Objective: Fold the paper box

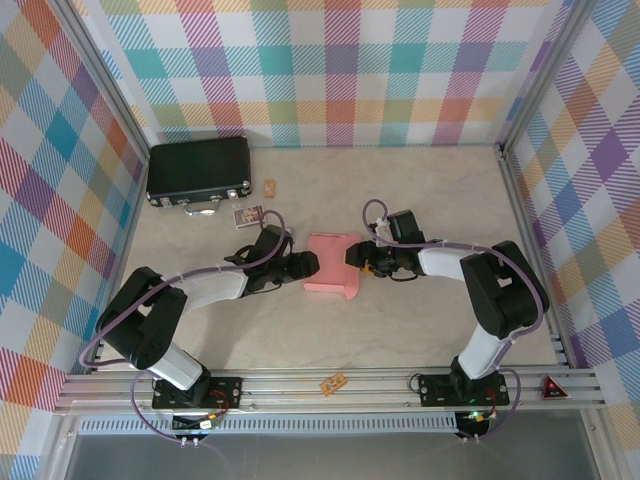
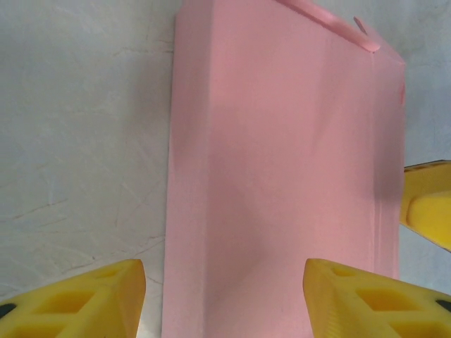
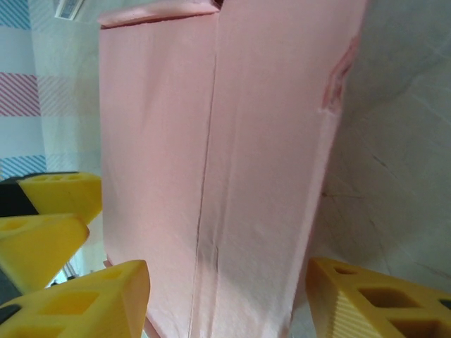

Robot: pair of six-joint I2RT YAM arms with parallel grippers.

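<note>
**Item: paper box** (image 1: 332,262). Pink thin card, partly formed, with a crease along its length and a curled flap at the end farthest from your left hand. It lies on the bench (image 1: 420,325) directly between your two hands, one end toward each.

**Why so placed (judgement):** with a hand at either end, the box is braced against sliding. Either hand can then press a panel or flap while the other steadies the box.

**Left hand** (image 2: 224,271). Jaws stand roughly half apart, with the near end of the box in the gap.
- One of the fingers (image 2: 84,299) sits beside the box, and a strip of bare bench shows between them.
- The other finger overlaps the box's opposite edge; you cannot tell whether it touches.
- No pinch is evident, so treat this hand as loose around the box and holding nothing.

**Right hand** (image 3: 229,271). Jaws stand at a similar spread.
- The box fills the gap from finger to finger.
- You cannot tell whether the pads press its sides or only bracket them.

**Note:** just past the box, each hand sees the yellow fingers of the other. Expect little room at the far end.
</note>
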